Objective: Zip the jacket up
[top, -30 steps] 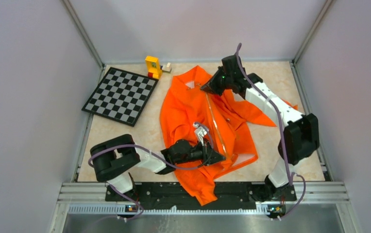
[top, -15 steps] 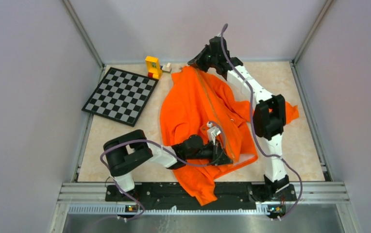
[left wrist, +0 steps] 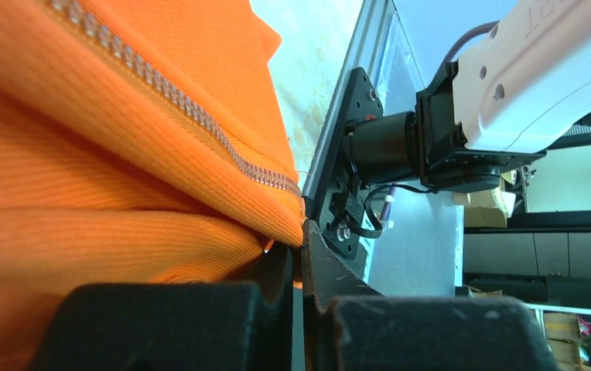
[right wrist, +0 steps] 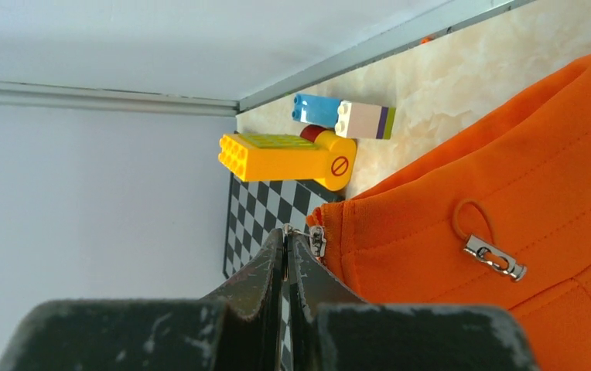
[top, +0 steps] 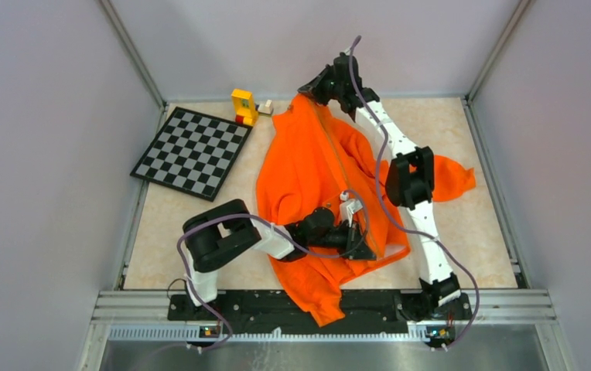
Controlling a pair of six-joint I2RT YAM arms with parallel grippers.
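Observation:
The orange jacket lies spread on the table, its zipper running from the hem up to the collar. My left gripper is shut on the jacket's bottom hem by the zipper's lower end; in the left wrist view orange fabric and zipper teeth sit pinched between the jaws. My right gripper is at the collar at the far edge, shut on the metal zipper pull. A drawstring toggle hangs on the collar.
A checkerboard lies at the far left. A yellow toy block with small bricks stands beside the collar; it also shows in the right wrist view. Walls close in the table; the right sleeve spreads rightward.
My right gripper has pulled the zipper pull from mid-chest up to the collar at the far edge, closing the front. My left arm has shifted right along the hem.

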